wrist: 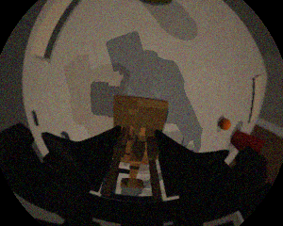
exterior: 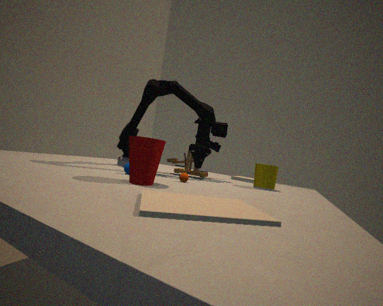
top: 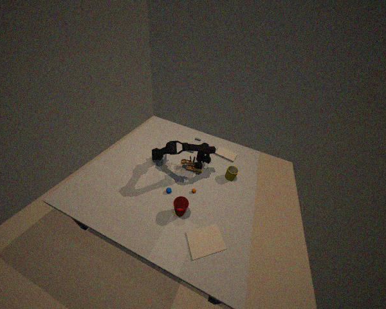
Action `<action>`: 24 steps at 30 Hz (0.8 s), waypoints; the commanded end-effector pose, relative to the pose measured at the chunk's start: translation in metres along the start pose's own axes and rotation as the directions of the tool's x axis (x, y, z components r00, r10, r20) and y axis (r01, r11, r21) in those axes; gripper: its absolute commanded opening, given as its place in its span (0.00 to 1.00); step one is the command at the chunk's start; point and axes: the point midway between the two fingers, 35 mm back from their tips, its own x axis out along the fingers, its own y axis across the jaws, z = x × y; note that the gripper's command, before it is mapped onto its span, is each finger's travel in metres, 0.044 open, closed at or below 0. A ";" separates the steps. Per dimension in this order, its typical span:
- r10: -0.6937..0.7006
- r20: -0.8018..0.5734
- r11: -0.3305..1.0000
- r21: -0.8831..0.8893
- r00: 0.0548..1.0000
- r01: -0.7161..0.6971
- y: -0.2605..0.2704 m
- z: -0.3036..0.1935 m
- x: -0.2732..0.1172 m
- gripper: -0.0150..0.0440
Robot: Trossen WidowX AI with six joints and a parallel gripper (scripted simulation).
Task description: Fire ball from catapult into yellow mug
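Observation:
The wooden catapult (top: 193, 168) (exterior: 200, 173) (wrist: 141, 113) has its spoon end toward the arm's base. Whether it rests on the table or hangs just above it is hard to tell. My gripper (top: 198, 165) (exterior: 199, 167) (wrist: 138, 130) points down and is shut on the catapult's frame. The yellow mug (top: 230, 174) (exterior: 265, 176) stands upright beyond the catapult's front end; its dark edge shows at the top of the wrist view. An orange ball (top: 193, 190) (exterior: 184, 177) (wrist: 224, 123) and a blue ball (top: 168, 190) (exterior: 126, 169) lie apart on the table. No ball is visible in the spoon.
A red cup (top: 181, 205) (exterior: 146, 161) (wrist: 248, 141) stands near the two balls. A flat pale board (top: 205, 242) (exterior: 205, 207) lies beyond it. Another pale board (top: 226, 153) (exterior: 242, 178) lies behind the yellow mug. A small grey block (top: 197, 139) lies near the back edge.

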 end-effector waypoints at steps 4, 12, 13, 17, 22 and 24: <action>-0.003 0.009 1.000 -0.008 1.000 0.003 0.001 0.000 0.008 0.25; -0.001 0.001 1.000 0.000 1.000 0.001 0.000 0.000 0.008 0.30; -0.001 0.001 1.000 0.000 1.000 0.001 0.000 0.000 0.008 0.34; -0.001 0.001 1.000 0.000 1.000 0.001 0.000 0.000 0.008 0.52; -0.001 0.001 1.000 0.000 1.000 0.001 0.000 0.000 0.008 0.74; -0.001 0.001 1.000 0.000 1.000 0.001 0.000 0.000 0.008 0.83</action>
